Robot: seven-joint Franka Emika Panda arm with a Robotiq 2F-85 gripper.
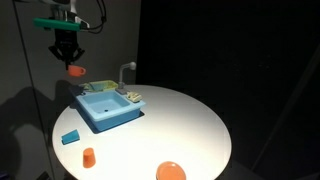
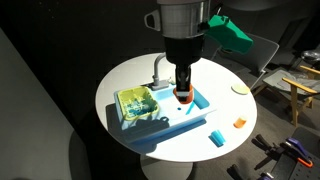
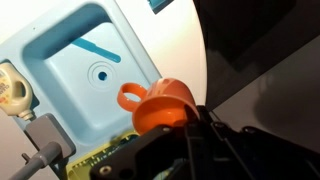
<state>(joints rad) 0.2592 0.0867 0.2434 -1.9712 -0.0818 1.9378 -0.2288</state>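
Observation:
My gripper (image 1: 67, 52) is shut on an orange cup (image 1: 74, 70) with a handle and holds it in the air above the far side of a light blue toy sink (image 1: 108, 108). In an exterior view the gripper (image 2: 182, 82) holds the cup (image 2: 184, 96) over the sink (image 2: 186, 118). In the wrist view the cup (image 3: 160, 105) hangs between my fingers (image 3: 190, 125) over the sink basin (image 3: 85, 70), which holds a blue strip (image 3: 98, 48).
The sink stands on a round white table (image 1: 190, 125). It has a grey faucet (image 1: 124, 72) and a green dish rack (image 2: 137, 104). On the table lie a blue block (image 1: 70, 137), a small orange cup (image 1: 89, 156) and an orange plate (image 1: 171, 171).

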